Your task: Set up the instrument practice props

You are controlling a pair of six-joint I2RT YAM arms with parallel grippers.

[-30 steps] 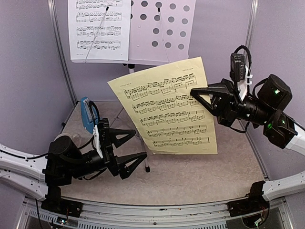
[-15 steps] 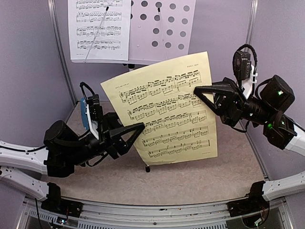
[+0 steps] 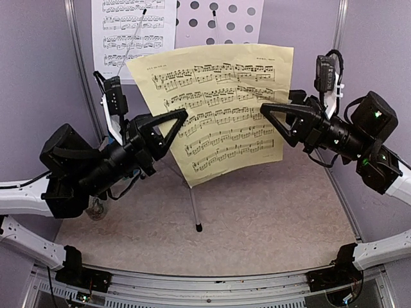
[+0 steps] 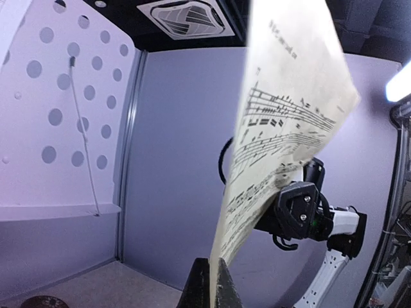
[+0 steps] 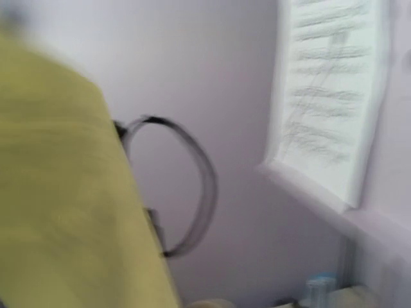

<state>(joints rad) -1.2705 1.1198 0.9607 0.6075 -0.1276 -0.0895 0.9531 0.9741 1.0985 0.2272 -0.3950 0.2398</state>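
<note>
The yellow music sheet hangs in the air in front of the white perforated music stand, covering its lower part. My left gripper is shut on the sheet's left edge; the left wrist view shows the paper pinched between the closed fingertips. My right gripper is at the sheet's right edge, with one finger in front of the paper. Its view is blurred and shows no fingers, so its state is unclear. The white music sheet rests on the stand's left half. A blurred blue shape may be the metronome.
The stand's silver tripod leg reaches down to the beige mat between the arms. A round pale thing sits partly hidden under my left arm. Purple walls close in the left, back and right sides.
My left gripper rose, reached the yellow sheet's left edge and shut on it. The sheet has moved up and back toward the stand and turned flatter. The right arm shifted little.
</note>
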